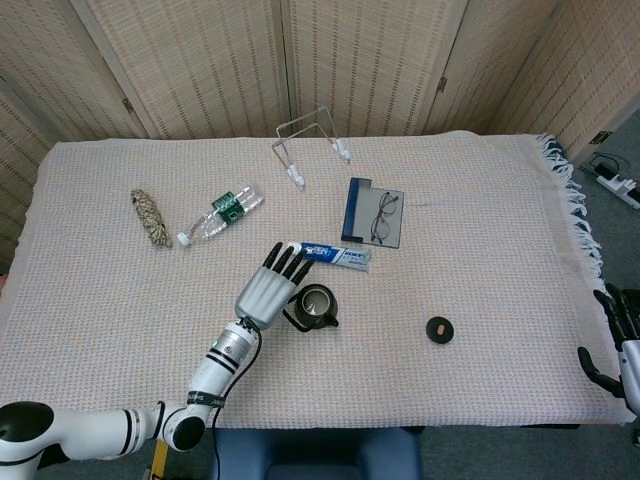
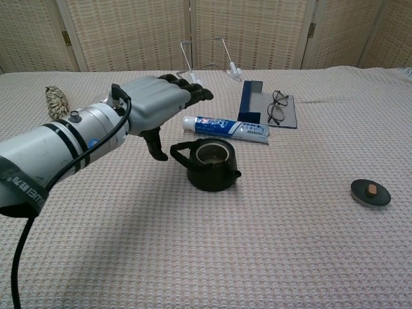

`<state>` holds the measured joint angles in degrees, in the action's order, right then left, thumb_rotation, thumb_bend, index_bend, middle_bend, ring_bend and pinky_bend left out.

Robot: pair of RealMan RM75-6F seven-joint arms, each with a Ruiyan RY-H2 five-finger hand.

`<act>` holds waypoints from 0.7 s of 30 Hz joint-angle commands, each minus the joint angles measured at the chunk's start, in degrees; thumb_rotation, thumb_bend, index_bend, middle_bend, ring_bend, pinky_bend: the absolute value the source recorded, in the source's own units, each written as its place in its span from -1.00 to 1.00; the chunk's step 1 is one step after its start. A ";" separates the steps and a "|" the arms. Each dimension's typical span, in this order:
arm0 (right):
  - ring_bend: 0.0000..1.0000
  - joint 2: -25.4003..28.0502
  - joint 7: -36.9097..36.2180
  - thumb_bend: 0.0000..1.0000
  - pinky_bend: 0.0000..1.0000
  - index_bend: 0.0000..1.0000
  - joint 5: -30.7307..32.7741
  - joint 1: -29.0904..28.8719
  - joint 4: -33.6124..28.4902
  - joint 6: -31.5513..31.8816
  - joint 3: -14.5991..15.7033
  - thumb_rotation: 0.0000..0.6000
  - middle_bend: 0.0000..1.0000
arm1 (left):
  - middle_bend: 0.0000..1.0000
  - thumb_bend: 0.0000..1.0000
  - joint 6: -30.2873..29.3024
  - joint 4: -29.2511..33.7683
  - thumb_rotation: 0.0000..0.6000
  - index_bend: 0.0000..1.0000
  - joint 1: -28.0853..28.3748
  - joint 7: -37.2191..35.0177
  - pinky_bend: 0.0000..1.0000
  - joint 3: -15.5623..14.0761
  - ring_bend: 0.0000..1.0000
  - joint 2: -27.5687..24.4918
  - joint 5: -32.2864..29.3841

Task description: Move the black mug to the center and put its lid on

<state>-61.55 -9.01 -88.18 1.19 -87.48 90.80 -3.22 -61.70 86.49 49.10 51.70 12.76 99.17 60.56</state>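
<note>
1. My left hand hangs above the bench with its fingers spread and straight, and it holds nothing. In the head view it is just left of the black mug, apart from it.

2. The black mug stands upright just to the right of my left hand, with its handle turned toward the hand. Its mouth is uncovered, and I can see inside it in the chest view. It sits about in the middle of the bench, so I judge that the first part of the task is done.

3. Behind the mug, just past the fingertips of my left hand, lies a toothpaste tube. Further back and to the right are the glasses on a flat case. These are not part of my job.

4. The lid lies flat on the bench, well to the right of the mug and far from my left hand. It is between the mug and my right hand. It is not yet touched, so the second part of the task remains: pick it up and set it on the mug.

5. My right hand shows only at the right edge of the head view, beyond the bench edge. Its fingers are partly open, with the thumb apart.
</note>
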 commanded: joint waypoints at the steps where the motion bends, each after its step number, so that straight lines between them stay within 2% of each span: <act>1: -0.59 0.24 0.28 -0.19 -0.83 -0.87 -0.25 -0.09 -0.33 -0.16 0.16 1.00 -0.85 | -1.00 -0.95 -2.19 1.63 1.00 -1.00 -1.64 -1.61 -1.00 -0.83 -1.00 -1.64 0.40; 6: -0.58 1.06 1.36 -0.19 -0.83 -0.87 -1.28 -0.80 -1.06 -1.07 0.52 1.00 -0.85 | -1.00 -0.94 -5.29 2.11 1.00 -1.00 -4.78 -9.98 -1.00 -2.28 -0.98 -4.66 5.30; 13: -0.54 3.10 2.41 -0.19 -0.83 -0.87 -3.74 -2.97 -2.97 -3.54 1.10 1.00 -0.85 | -0.98 -0.92 -7.94 6.08 1.00 -1.00 -10.57 -21.57 -1.00 -2.38 -0.89 -12.51 5.51; 17: -0.47 4.17 4.12 -0.19 -0.82 -0.87 -5.30 -4.99 -4.40 -6.00 1.37 1.00 -0.85 | -0.91 -0.86 -11.32 6.30 1.00 -0.99 -14.48 -27.80 -0.99 -2.59 -0.80 -16.66 6.91; 20: -0.31 4.09 6.32 -0.19 -0.61 -0.87 -5.98 -6.77 -5.20 -8.40 1.41 1.00 -0.85 | -0.86 -0.82 -13.49 6.66 1.00 -0.94 -17.44 -31.68 -0.97 -3.25 -0.76 -19.65 7.84; 21: -0.18 3.95 7.14 -0.19 -0.47 -0.87 -6.12 -7.54 -5.49 -9.52 1.42 1.00 -0.85 | -0.85 -0.82 -14.36 6.81 1.00 -0.92 -18.58 -33.03 -0.96 -3.58 -0.75 -20.75 8.32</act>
<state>-57.57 -2.98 -93.86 -5.31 -92.40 82.51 -1.87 -74.03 92.71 32.87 21.23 9.86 80.77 67.74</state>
